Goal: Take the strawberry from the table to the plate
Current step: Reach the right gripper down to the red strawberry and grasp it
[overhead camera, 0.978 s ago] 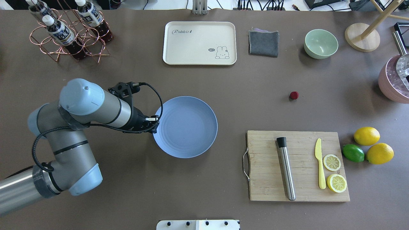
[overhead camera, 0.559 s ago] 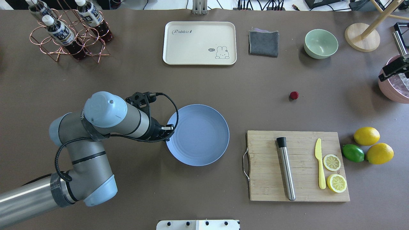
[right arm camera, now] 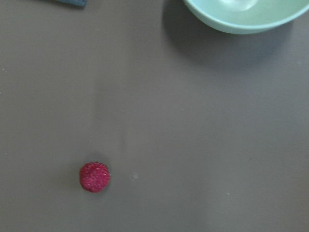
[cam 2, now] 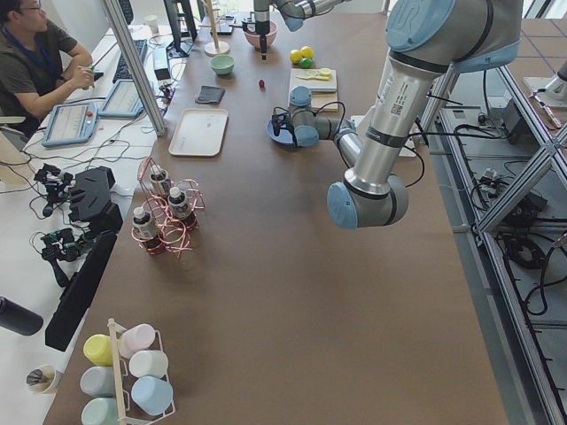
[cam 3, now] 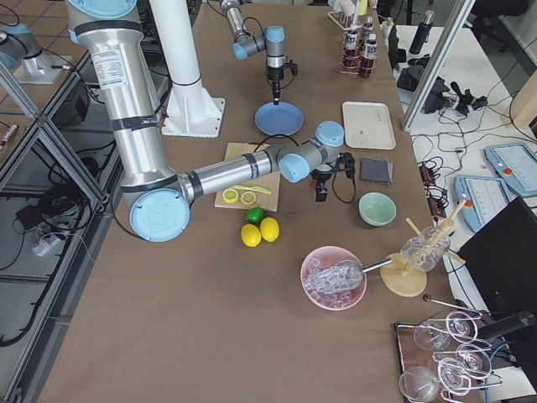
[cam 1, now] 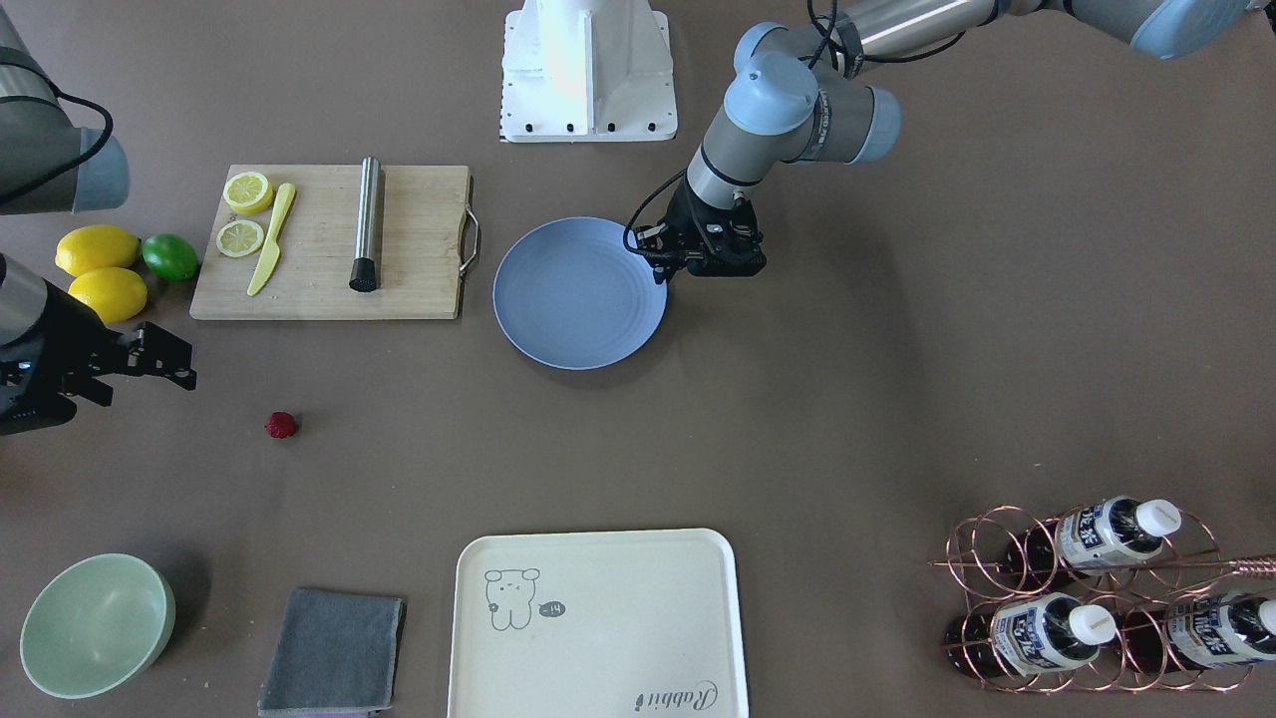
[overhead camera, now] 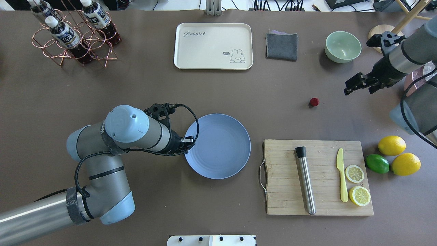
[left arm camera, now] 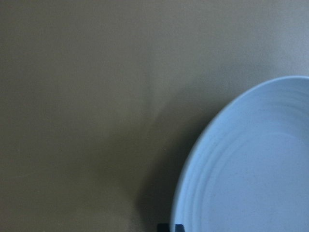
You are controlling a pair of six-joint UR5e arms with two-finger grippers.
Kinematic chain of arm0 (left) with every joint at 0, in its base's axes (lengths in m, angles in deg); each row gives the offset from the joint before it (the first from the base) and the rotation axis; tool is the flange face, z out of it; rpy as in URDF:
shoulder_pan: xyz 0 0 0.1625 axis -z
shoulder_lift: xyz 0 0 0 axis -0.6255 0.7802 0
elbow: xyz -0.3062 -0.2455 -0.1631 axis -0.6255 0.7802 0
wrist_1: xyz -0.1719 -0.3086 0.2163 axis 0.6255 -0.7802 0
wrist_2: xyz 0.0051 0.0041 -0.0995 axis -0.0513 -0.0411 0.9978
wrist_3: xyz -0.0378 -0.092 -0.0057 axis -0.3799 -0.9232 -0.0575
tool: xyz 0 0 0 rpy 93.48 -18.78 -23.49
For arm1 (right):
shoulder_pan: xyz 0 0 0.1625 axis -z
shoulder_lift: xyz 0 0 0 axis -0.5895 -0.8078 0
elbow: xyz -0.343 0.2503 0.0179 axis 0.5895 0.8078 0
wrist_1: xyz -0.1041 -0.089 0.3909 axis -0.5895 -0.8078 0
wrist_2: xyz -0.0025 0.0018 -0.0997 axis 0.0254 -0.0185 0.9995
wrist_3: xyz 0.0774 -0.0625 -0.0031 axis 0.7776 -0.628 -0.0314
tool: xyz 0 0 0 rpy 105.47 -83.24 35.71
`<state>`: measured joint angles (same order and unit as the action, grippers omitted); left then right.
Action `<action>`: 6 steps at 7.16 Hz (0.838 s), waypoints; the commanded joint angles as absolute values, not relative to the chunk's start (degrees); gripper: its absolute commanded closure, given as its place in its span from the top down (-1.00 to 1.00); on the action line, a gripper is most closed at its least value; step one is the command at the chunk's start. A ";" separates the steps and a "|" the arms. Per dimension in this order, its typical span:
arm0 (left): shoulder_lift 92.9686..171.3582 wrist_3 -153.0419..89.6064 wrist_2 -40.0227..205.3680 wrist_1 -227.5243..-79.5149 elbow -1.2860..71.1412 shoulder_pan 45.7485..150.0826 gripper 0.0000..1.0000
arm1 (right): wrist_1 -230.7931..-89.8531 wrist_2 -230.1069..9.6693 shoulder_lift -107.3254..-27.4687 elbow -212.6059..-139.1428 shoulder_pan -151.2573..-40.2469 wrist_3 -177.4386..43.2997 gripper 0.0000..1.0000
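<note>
Two lemons (overhead camera: 391, 145), two lemon slices (overhead camera: 354, 173), three bottles (overhead camera: 63, 36), one lime (overhead camera: 377, 163), one strawberry (overhead camera: 314, 101), one plate (overhead camera: 218, 147), two bowls (overhead camera: 342, 46).

From my station the tabletop (overhead camera: 136, 85) reads as a plain matt brown covering. The round blue-grey plate (overhead camera: 225, 153) on it looks just as matt, with faint concentric rings, and the tiny dark-red strawberry (overhead camera: 314, 101) has a rough, bumpy skin. I see bare grained wood in the rectangular cutting board (overhead camera: 283, 194), brushed metal in the long silver cylinder (overhead camera: 306, 186), smooth plastic in the thin yellow knife (overhead camera: 341, 174), soft fabric in the folded dark-grey cloth (overhead camera: 281, 46), and shiny wire in the copper-coloured bottle rack (overhead camera: 89, 40).
</note>
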<state>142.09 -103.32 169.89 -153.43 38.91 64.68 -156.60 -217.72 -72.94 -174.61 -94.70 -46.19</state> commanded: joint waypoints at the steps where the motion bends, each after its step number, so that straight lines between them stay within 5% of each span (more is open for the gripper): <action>1: 142.01 -103.21 169.86 -153.34 39.06 64.73 0.33 | -156.17 -214.39 -68.88 -172.00 -90.28 -42.89 1.00; 6: 141.57 -103.21 169.86 -153.26 38.88 65.00 0.47 | -156.09 -210.43 -64.65 -166.12 -86.66 -42.79 0.98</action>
<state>141.71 -103.20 169.86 -153.26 38.94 64.95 -156.14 -211.29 -65.45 -167.50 -87.35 -42.80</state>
